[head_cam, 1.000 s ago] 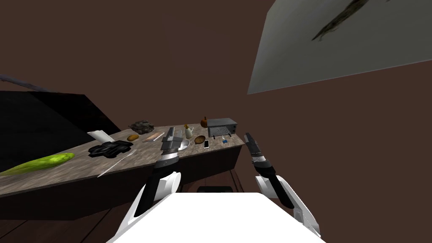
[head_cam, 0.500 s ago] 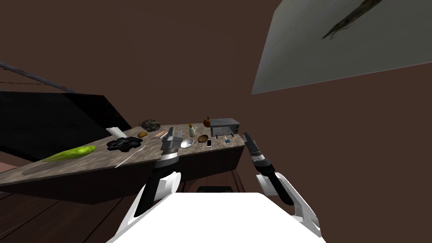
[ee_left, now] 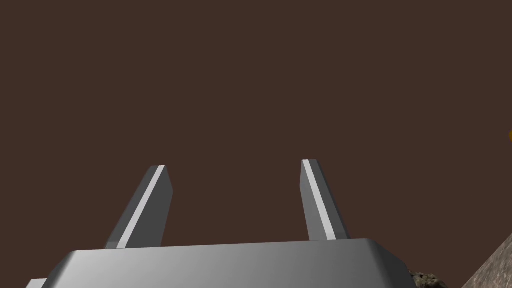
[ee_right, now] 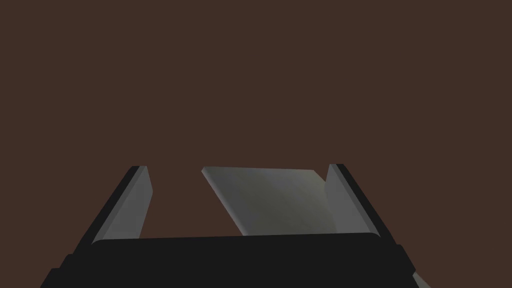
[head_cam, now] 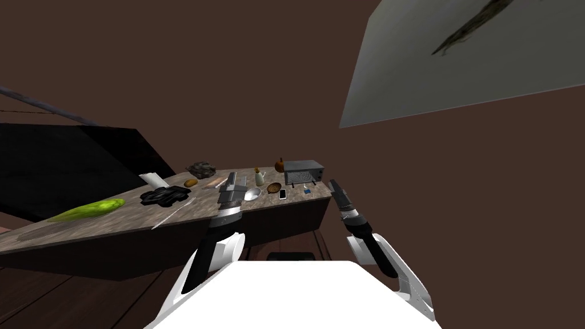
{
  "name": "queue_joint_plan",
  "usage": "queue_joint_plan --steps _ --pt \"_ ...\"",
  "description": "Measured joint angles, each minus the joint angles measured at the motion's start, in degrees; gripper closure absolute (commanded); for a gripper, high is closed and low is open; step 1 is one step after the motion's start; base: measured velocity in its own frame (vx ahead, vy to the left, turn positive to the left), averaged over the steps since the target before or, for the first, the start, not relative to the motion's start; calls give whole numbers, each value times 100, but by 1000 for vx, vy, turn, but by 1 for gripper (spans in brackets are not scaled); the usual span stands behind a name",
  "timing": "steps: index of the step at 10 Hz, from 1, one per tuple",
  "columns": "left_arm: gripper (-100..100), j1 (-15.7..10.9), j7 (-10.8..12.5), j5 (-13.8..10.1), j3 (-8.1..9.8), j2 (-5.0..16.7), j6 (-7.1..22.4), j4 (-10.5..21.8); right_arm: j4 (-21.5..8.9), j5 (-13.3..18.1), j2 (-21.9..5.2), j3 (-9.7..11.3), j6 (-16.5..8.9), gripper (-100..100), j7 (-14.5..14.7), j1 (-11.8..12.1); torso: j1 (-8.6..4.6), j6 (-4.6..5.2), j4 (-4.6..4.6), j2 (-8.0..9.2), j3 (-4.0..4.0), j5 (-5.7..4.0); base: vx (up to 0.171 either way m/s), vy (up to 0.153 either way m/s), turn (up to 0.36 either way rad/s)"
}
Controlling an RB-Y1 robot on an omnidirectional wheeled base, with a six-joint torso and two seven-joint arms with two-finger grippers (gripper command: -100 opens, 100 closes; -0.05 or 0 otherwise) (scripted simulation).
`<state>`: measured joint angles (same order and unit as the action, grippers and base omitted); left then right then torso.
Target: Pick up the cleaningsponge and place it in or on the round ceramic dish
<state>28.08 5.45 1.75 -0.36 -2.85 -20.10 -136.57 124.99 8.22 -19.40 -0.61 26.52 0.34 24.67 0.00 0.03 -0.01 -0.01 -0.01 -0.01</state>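
Brown walls, a mottled counter, small spots of colour.
The wall (head_cam: 228, 68) was flat brown, with a grey panel (head_cam: 445, 80) bearing a dark streak. The counter (head_cam: 114, 221) was mottled grey-brown. On it I saw a bright green vegetable (head_cam: 85, 210), a black heap (head_cam: 164, 196), a white roll (head_cam: 152, 179), a grey box (head_cam: 303, 171), a brown bowl (head_cam: 274, 187), a pale grey dish (head_cam: 252, 194), a white phone (head_cam: 283, 194) and a small blue sponge (head_cam: 307, 191). My left fingers (ee_left: 145, 205) were grey with a pale stripe; my right fingers (ee_right: 127, 205) were plain grey, edged black.
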Motion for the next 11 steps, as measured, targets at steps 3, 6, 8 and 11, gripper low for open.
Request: queue_joint_plan --steps 3,6,8,11 --pt "0 0 0 0 0 0 0 0 -109 54 -282 -36 31 -100 -6 125 9 0 2 8 5 2 -23 33 107" --pt "0 0 0 0 0 0 0 0 -429 197 -776 -67 114 -100 23 306 13 -1 3 10 6 3 -26 40 117" --pt "0 0 0 0 0 0 0 0 -539 266 -1073 -85 132 -100 33 431 10 0 2 8 5 3 -15 31 90" --pt "0 0 0 0 0 0 0 0 -742 365 -1439 -95 180 -100 63 544 6 1 2 5 3 2 -15 30 118"
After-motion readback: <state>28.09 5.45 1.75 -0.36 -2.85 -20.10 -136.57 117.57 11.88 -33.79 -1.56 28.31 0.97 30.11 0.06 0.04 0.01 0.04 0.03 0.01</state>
